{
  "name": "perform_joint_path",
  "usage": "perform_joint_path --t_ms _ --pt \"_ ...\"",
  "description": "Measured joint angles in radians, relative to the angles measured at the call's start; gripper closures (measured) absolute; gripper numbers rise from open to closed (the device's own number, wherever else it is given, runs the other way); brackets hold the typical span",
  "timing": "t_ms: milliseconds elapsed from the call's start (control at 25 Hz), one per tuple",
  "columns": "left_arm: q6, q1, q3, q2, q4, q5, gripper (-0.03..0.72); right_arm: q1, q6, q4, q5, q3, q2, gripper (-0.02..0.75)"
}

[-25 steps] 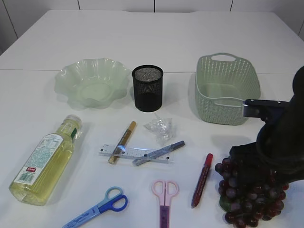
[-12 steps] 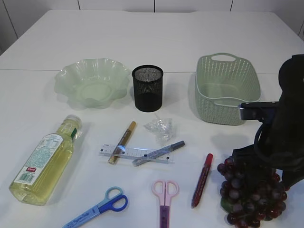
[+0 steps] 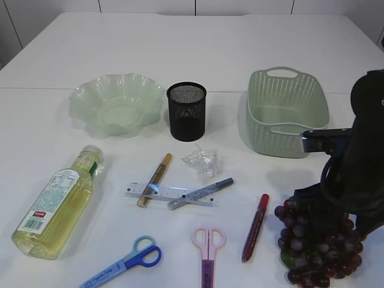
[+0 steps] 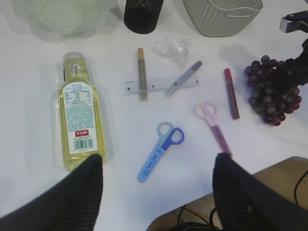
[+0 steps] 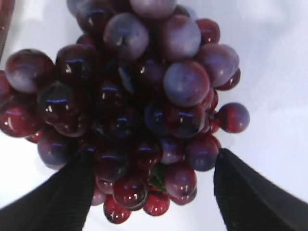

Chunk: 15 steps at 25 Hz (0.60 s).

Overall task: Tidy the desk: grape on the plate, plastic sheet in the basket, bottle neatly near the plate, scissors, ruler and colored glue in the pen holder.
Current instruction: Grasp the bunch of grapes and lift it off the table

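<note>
My right pincer (image 5: pixel 151 192) hangs spread wide over the dark red bunch of grapes (image 3: pixel 315 240), which lies on the white surface (image 3: pixel 192 48), not gripped yet. Next I must lower, close gently, and carry it to the pale green wavy plate (image 3: pixel 117 103).

A big white table (image 3: pixel 198 42) fills almost the whole exterior view. It is smooth and bright, with soft shadows. At 12 o'clock, behind it, stands a white wall (image 3: pixel 150 6) with thin dark lines. At 5 o'clock in the left wrist view, a brown wooden floor (image 4: pixel 284 175) shows past the table's edge.
</note>
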Motion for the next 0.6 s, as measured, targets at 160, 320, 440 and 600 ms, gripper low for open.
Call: perform_joint_path --t_ms 160,320,440,600 --pt "0.0 0.0 0.0 0.0 0.0 0.0 0.167 0.0 -0.004 -0.001 -0.013 -0.002 0.023 0.143" --pt "0.0 0.0 0.0 0.0 0.0 0.011 0.167 0.0 -0.005 -0.003 -0.021 -0.005 0.064 0.143" --pt "0.0 0.0 0.0 0.0 0.0 0.023 0.167 0.0 -0.007 -0.005 -0.035 -0.006 0.082 0.143" --pt "-0.002 0.0 0.0 0.0 0.0 0.026 0.167 0.0 -0.008 -0.012 -0.046 -0.012 0.108 0.143"
